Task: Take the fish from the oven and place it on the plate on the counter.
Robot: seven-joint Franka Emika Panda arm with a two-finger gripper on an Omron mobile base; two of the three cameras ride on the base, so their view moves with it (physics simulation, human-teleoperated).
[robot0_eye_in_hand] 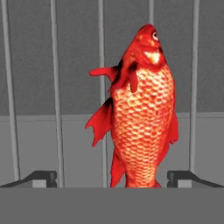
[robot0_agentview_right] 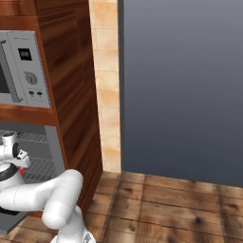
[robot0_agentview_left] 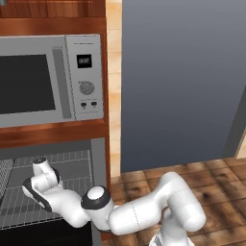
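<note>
The fish (robot0_eye_in_hand: pixel 142 118) is red-orange and scaly. It lies on the wire rack (robot0_eye_in_hand: pixel 57 109) inside the oven (robot0_agentview_left: pixel 98 163), its head toward the top of the hand view. My gripper (robot0_eye_in_hand: pixel 113 180) is open just over the fish's tail end. One dark fingertip (robot0_eye_in_hand: pixel 43 177) stands to the left of the tail and the other to the right, neither touching it. In the left base view my arm reaches from the lower right into the oven's open cavity over the rack (robot0_agentview_left: pixel 72 166). The plate and the counter are out of view.
A silver microwave (robot0_agentview_left: pixel 48 81) sits in the dark wood cabinet directly above the oven. A tan tiled strip (robot0_agentview_left: pixel 114 96) and a grey wall (robot0_agentview_left: pixel 182 81) stand to the right. Wooden floor (robot0_agentview_right: pixel 166 204) lies to the right of the base.
</note>
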